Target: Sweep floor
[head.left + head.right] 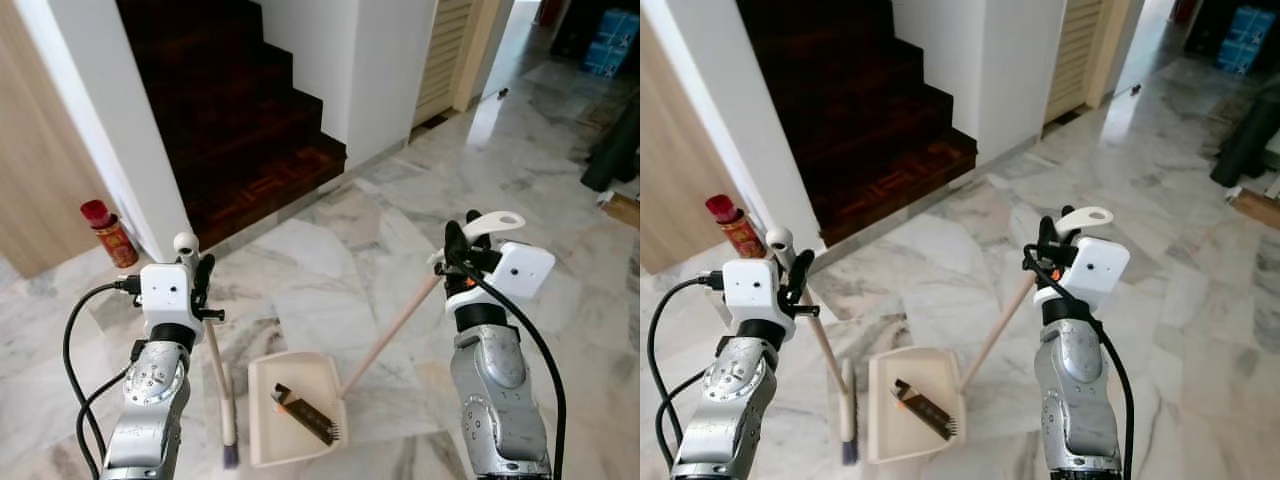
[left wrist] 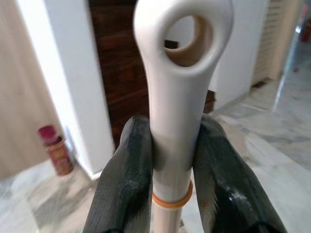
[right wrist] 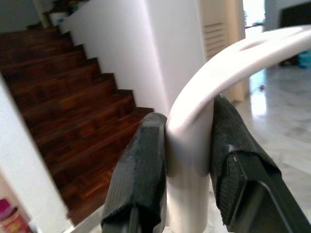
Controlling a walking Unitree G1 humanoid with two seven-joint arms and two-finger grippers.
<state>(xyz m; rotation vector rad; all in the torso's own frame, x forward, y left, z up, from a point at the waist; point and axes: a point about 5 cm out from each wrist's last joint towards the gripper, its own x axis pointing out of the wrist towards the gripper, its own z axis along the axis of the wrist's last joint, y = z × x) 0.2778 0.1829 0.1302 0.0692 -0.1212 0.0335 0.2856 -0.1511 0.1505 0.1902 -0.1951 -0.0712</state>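
My left gripper (image 1: 196, 268) is shut on the white top of the broom handle (image 2: 177, 92); the broom (image 1: 221, 375) runs down to bristles resting on the marble floor beside the dustpan. My right gripper (image 1: 458, 248) is shut on the curved white end of the dustpan handle (image 3: 194, 116), whose wooden pole (image 1: 392, 332) slants down to the cream dustpan (image 1: 290, 408). A dark wrapper lies inside the pan. In the right eye view the dustpan (image 1: 905, 405) sits between my two arms.
Dark wooden stairs (image 1: 235, 110) rise ahead, flanked by white walls. A red bottle (image 1: 109, 233) stands at the left wall's foot. A louvred door (image 1: 446, 50) and blue boxes (image 1: 608, 42) lie far right. A dark object (image 1: 612, 150) sits at the right edge.
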